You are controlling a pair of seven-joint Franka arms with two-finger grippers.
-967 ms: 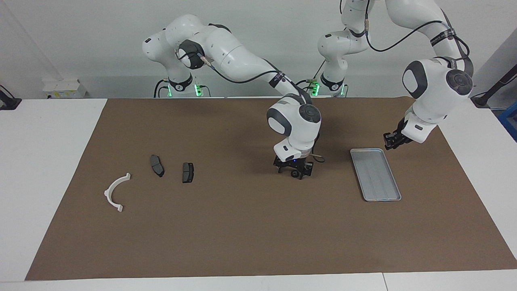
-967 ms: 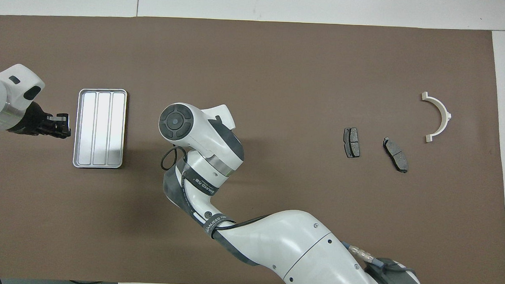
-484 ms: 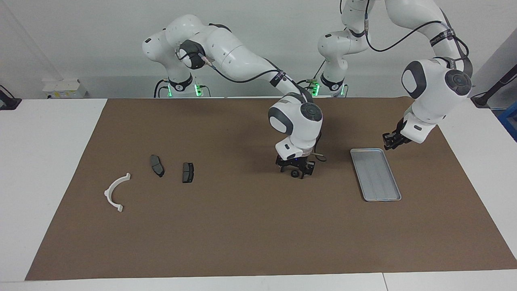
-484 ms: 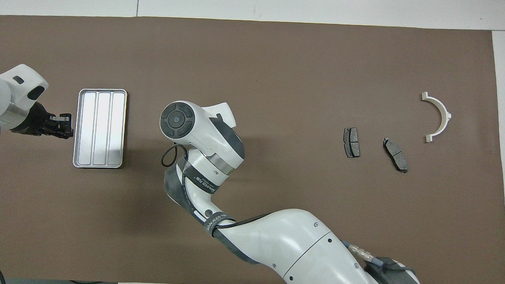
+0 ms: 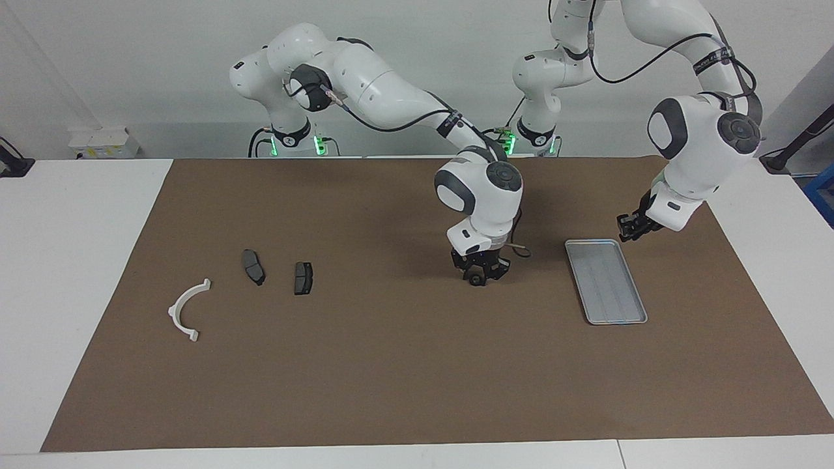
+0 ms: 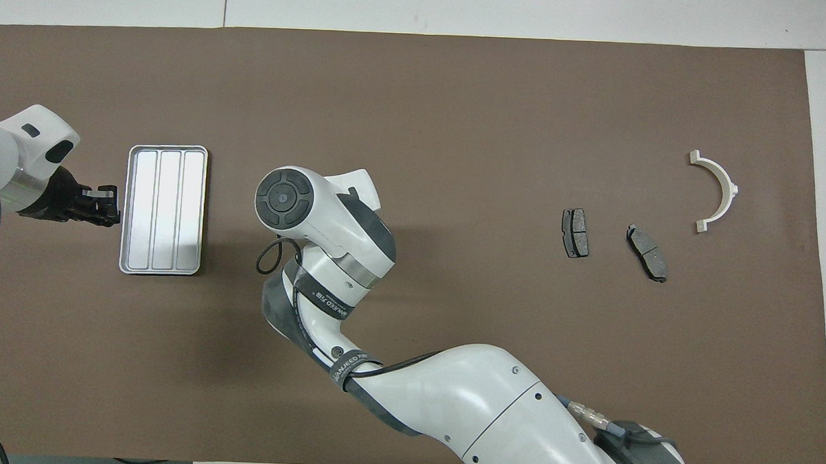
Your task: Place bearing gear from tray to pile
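Note:
The bearing gear (image 5: 476, 281), a small dark round part, sits on the brown mat between the tray and the pile. My right gripper (image 5: 479, 273) stands straight down over it, shut on the bearing gear at mat level. In the overhead view the right wrist (image 6: 317, 211) hides both. The silver grooved tray (image 5: 606, 280) (image 6: 163, 209) lies bare toward the left arm's end. My left gripper (image 5: 629, 228) (image 6: 105, 206) hovers shut beside the tray's rim and waits. The pile is a white half-ring bracket (image 5: 174, 307) (image 6: 729, 185) and two dark brake pads (image 5: 253, 266) (image 5: 303, 277).
The brown mat (image 5: 391, 365) covers most of the white table. The brake pads (image 6: 575, 233) (image 6: 647, 252) lie side by side, nearer the right gripper than the bracket is. The right arm's forearm (image 6: 489, 406) stretches across the mat's edge nearest the robots.
The right gripper's fingers, spread around the bearing gear a moment ago, have closed in on it, and its wrist has turned slightly. The left gripper has barely moved.

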